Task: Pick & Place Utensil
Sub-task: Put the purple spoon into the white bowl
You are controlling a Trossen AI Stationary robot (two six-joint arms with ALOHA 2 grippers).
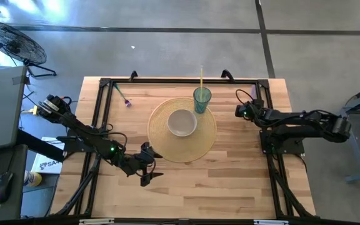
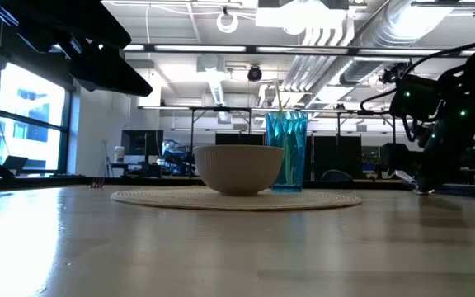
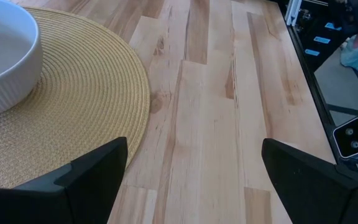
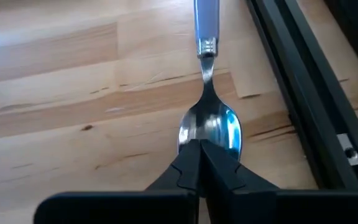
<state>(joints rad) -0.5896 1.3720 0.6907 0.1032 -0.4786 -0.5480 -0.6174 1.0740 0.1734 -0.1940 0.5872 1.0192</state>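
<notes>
Right end effector: the right end effector (image 4: 199, 163) has its two dark fingers pressed together, pinching the bowl of a silver metal spoon with a blue handle (image 4: 207, 118); it sits near the desk's right rail in the high view (image 1: 240, 111).
Spoon: held by its bowl end, handle pointing away from the wrist, over the light wooden plank desk (image 4: 73, 81) just beside the black frame rail (image 4: 303, 74). I cannot tell whether it touches the wood.
Why held so: a grip on the bowl probably leaves the handle free to lead into a container.
Left end effector: the left end effector (image 3: 191, 177) waits with fingers spread wide and nothing between them, near the front edge of the round woven straw placemat (image 3: 73, 118).
Likely targets: a white ribbed ceramic bowl (image 1: 182, 122) sits at the mat's centre; a translucent teal plastic cup (image 1: 202, 99) holding a yellow straw (image 1: 201, 76) stands on its far edge.
Other item: a small purple-tipped utensil (image 1: 123, 97) lies near the left rail.
Counts: two arms, one spoon, one bowl, one cup, one straw, one mat.
</notes>
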